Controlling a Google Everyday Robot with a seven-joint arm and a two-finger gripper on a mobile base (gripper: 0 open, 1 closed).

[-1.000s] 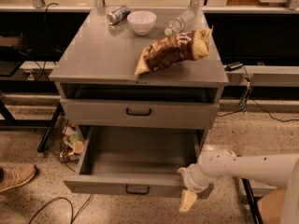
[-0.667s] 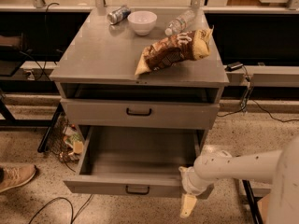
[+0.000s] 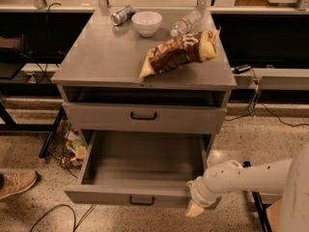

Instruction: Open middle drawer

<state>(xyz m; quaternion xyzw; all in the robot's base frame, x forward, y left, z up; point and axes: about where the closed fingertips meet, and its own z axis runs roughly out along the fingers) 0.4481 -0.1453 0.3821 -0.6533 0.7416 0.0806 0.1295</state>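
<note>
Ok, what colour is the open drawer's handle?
Black handle, camera view; gripper at the drawer's right front corner.

light: overhead, even, warm-white. cabinet top is the brightest surface, with a soft sheen near the bowl. chip bag throws a short, soft shadow just beneath its near edge. the recess under the top is dark. inside of the open drawer: moderately lit, shaded toward the back. background behind the cabinet is nearly black. floor is mid-bright, no glare. gripper, at the drawer's front right corner, is pale and well lit, with no hard shadow.
</note>
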